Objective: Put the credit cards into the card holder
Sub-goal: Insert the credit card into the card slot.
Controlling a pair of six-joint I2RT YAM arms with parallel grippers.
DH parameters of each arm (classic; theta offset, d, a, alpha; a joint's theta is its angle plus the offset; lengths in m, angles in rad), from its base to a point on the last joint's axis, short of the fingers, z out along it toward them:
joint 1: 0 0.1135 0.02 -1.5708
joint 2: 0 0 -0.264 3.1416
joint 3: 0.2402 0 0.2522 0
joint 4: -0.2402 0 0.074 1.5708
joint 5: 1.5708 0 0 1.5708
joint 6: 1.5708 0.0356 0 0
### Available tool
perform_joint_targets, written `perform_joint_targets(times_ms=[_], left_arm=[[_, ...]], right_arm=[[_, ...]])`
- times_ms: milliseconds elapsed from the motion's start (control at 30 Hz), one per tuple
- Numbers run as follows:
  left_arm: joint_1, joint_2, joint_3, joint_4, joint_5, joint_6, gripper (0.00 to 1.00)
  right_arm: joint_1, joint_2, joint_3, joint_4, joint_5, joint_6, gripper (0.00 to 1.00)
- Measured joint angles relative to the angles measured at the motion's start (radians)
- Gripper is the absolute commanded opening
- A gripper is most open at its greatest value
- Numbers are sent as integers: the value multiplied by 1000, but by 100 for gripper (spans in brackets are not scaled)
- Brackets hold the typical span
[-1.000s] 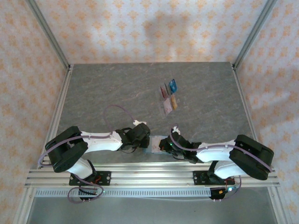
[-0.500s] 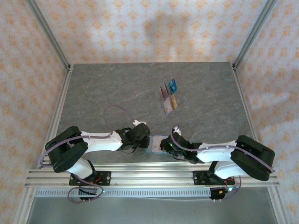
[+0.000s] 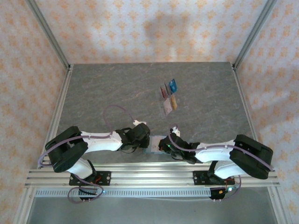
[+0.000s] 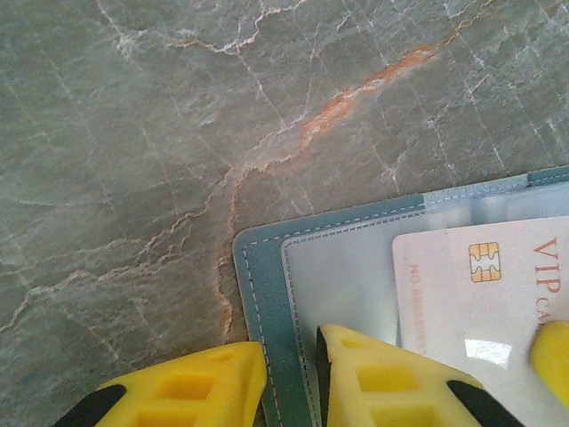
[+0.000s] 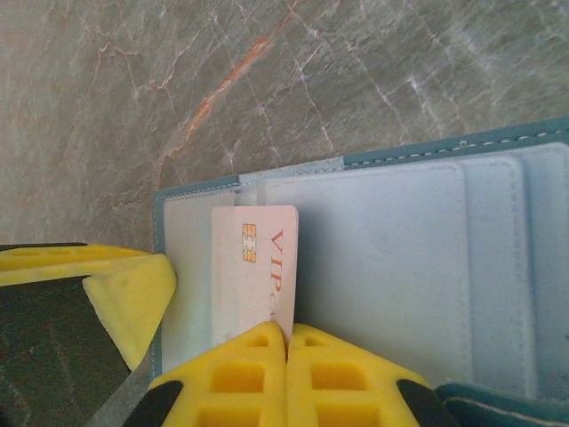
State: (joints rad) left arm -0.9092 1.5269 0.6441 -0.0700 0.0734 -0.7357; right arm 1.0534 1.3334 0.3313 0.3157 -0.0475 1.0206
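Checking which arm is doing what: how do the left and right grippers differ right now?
The left gripper pinches the card holder's teal edge, jaws slightly parted around it; the right gripper is shut on the pale VIP card. The left pins the holder open; the right's card stands against the holder's inside. Both have yellow fingers and work at the table's near edge.

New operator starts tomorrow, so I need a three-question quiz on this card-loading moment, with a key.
1. True or false: the card holder lies open on the table.
2. What does the right gripper pinch? A) a pale VIP card B) a snap stud C) a cable
3. Fill in: the left gripper straddles the holder's ____.

Key:
1. True.
2. A, the pale VIP card, standing against the holder's inside.
3. Edge; other cards lie farther back on the table.
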Motion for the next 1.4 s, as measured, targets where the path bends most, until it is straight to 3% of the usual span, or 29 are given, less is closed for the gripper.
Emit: perform_joint_targets(times_ms=[400,700,933,1400], left_arm=[[0,-5,-11,14,0,-6,25],[-1,-8,-11,16,0,-16,26],[-1,-9,-12,16,0,-23,26],[-1,-6,-17,37,0,-26,26]], right_arm=[[1,97,44,66,-26,-3,1],[1,138,68,97,-51,-24,20],[0,143,82,106,-72,-46,29],[2,-7,124,-256,-19,-126,34]])
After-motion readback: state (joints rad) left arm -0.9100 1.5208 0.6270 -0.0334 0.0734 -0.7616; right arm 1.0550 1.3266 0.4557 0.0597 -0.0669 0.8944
